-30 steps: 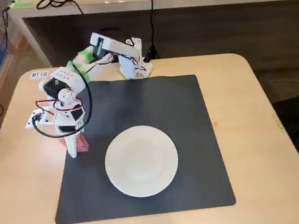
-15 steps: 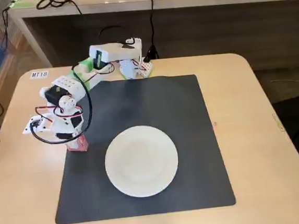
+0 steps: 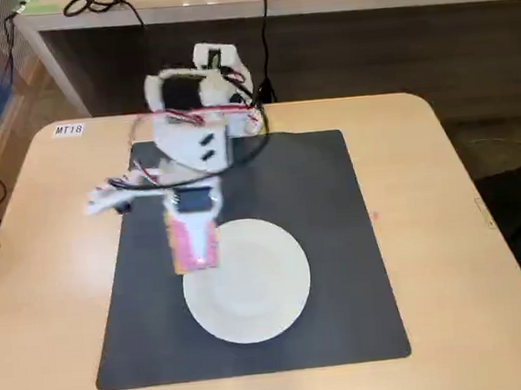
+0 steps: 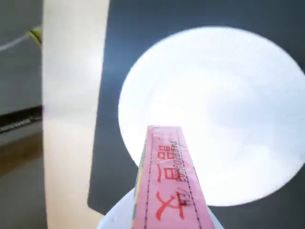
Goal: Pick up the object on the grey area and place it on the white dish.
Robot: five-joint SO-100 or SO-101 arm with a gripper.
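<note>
The pink box [image 3: 195, 244] hangs from my gripper [image 3: 195, 251], held upright above the left edge of the white dish [image 3: 250, 283]. The dish lies on the dark grey mat [image 3: 327, 226], in its front middle. In the wrist view the pink box [image 4: 169, 183] with red print juts out from the bottom edge, its far end over the near rim of the white dish [image 4: 228, 105]. The mat [image 4: 143, 28] surrounds the dish there. My fingers are mostly hidden behind the box; they are shut on it.
The mat lies on a light wooden table [image 3: 441, 170]. A small "MT18" label [image 3: 69, 130] sits at the table's far left corner. Cables [image 3: 255, 31] run from the arm's base toward a bench behind. The table edge [image 4: 71, 95] shows left in the wrist view.
</note>
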